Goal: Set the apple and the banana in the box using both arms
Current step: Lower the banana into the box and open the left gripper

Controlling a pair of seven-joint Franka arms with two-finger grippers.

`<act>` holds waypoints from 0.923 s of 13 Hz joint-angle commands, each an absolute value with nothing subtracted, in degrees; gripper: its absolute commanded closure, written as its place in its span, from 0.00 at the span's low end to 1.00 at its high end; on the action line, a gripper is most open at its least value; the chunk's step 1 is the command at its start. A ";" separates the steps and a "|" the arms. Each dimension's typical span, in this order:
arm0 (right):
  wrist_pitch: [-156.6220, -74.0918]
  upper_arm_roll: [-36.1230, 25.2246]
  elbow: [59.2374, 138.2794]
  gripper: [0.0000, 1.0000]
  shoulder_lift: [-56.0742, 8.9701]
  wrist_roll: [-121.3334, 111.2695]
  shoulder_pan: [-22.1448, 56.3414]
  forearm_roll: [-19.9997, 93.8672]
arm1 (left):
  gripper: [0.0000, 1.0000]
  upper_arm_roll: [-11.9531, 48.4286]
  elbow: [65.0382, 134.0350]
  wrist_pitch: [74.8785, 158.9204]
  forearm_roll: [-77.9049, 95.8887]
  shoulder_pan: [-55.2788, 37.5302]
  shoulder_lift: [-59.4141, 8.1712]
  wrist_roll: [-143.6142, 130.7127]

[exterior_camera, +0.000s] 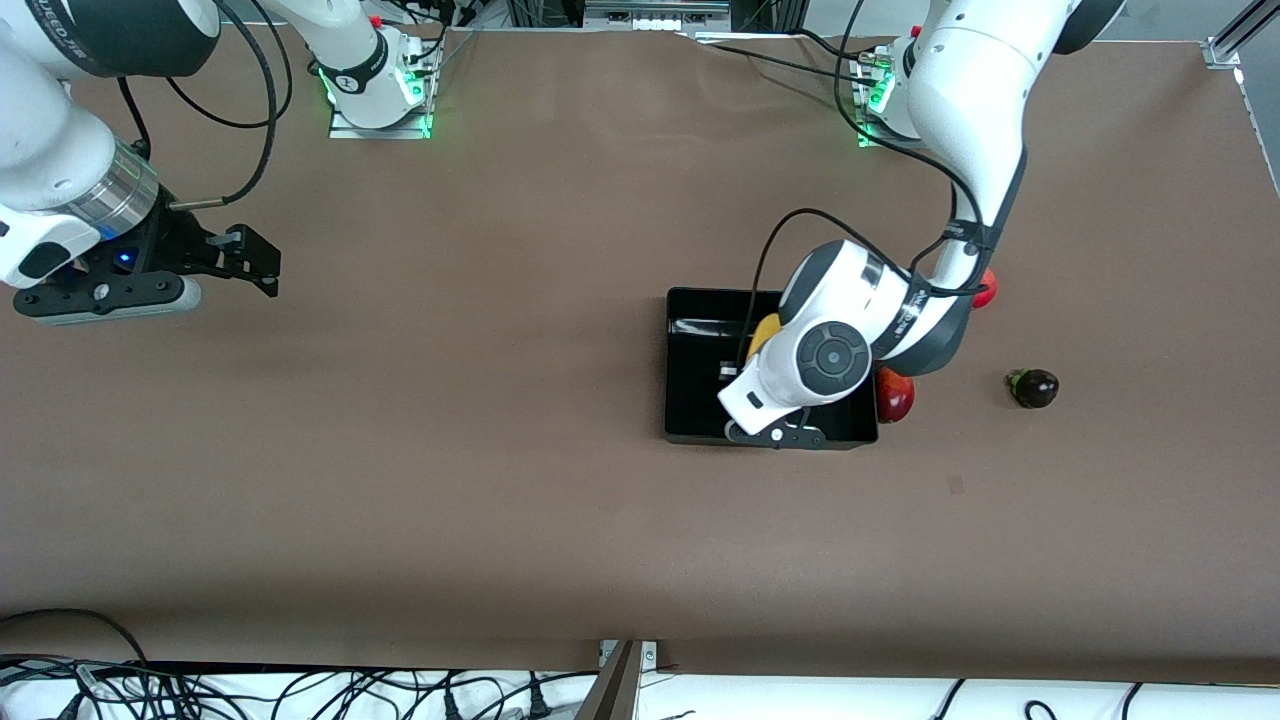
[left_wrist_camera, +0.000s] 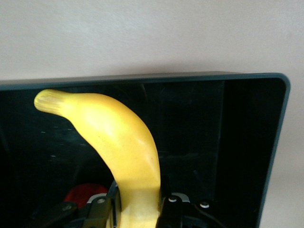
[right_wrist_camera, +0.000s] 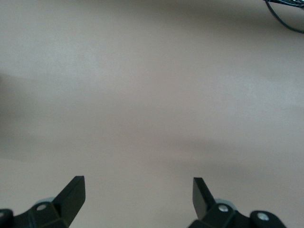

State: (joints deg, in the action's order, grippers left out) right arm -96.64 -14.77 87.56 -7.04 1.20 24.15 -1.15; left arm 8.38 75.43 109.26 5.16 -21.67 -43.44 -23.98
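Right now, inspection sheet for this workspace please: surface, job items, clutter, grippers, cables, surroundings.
Surface: brown table, one small dark spot.
Job's things: banana over the box, held; a red round shape shows low in the box, cannot tell if it is the apple.
Clutter: red fruit beside the box; another red fruit partly hidden by the left arm; dark fruit toward the left arm's end.
Grippers: left gripper shut on banana; right gripper open over bare table, waiting.
Cables: black cables along each arm.
Surroundings: loose cables off the table's near edge.
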 commanded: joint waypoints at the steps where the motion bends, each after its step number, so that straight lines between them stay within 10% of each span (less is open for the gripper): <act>1: -96.50 -14.77 86.48 0.00 -7.47 1.14 24.17 -1.49 | 1.00 7.73 75.93 112.05 6.59 -22.68 -44.29 -25.66; 7: -96.42 -14.77 86.48 0.00 -7.47 1.14 24.17 -1.49 | 0.93 7.73 78.74 116.37 6.50 -23.82 -46.93 -25.75; 9: -96.50 -14.77 86.48 0.00 -7.47 1.14 24.17 -1.49 | 0.00 7.65 79.71 116.19 6.50 -23.99 -46.67 -26.36; 12: -96.50 -14.77 86.48 0.00 -7.38 1.14 24.17 -1.49 | 0.00 6.95 79.10 111.48 5.89 -22.94 -40.64 -26.37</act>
